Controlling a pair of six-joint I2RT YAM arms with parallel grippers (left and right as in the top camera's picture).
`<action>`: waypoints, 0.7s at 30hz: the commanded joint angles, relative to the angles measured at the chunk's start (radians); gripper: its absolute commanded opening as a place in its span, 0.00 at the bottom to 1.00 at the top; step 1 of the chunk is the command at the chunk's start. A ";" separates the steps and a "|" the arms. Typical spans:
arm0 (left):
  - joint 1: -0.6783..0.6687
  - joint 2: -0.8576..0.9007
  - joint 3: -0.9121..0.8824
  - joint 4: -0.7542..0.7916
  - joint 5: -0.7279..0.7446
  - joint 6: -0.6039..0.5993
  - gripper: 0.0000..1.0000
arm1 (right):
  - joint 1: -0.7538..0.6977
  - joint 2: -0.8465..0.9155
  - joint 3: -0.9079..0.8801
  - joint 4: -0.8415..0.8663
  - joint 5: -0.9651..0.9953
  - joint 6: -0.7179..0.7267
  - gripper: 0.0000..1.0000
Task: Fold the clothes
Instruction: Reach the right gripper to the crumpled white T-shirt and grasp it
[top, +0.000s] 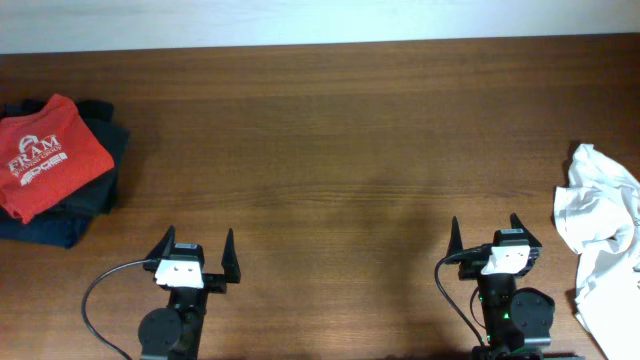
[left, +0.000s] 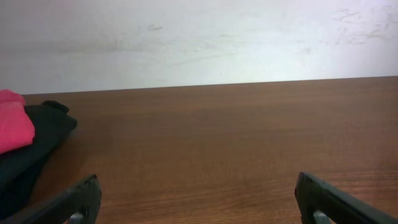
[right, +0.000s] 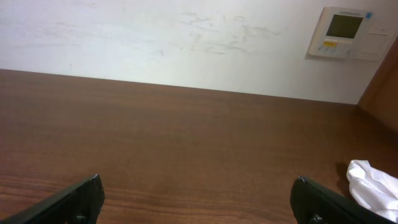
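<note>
The white T-shirt (top: 603, 240) lies crumpled at the table's right edge, partly cut off by the frame; its chest graphic does not show. A corner of it shows in the right wrist view (right: 374, 188). My right gripper (top: 485, 234) is open and empty near the front edge, left of the shirt and apart from it; in its own view (right: 198, 194) only bare wood lies between the fingers. My left gripper (top: 198, 247) is open and empty at the front left, over bare wood in its own view (left: 198, 196).
A folded red shirt with white "FRAM" lettering (top: 45, 153) lies on a dark folded garment (top: 92, 190) at the far left; both show in the left wrist view (left: 13, 127) (left: 34, 146). A white wall runs behind the table, with a control panel (right: 347, 33).
</note>
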 joint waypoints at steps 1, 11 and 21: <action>-0.004 -0.006 -0.007 0.000 0.011 0.016 0.99 | 0.005 -0.006 -0.005 -0.007 0.009 0.007 0.99; -0.004 -0.006 -0.007 0.001 0.011 0.016 0.99 | 0.005 -0.006 -0.005 -0.007 0.008 0.007 0.99; -0.004 -0.001 0.013 0.002 0.022 0.016 0.99 | 0.005 -0.003 0.034 -0.074 0.009 0.147 0.99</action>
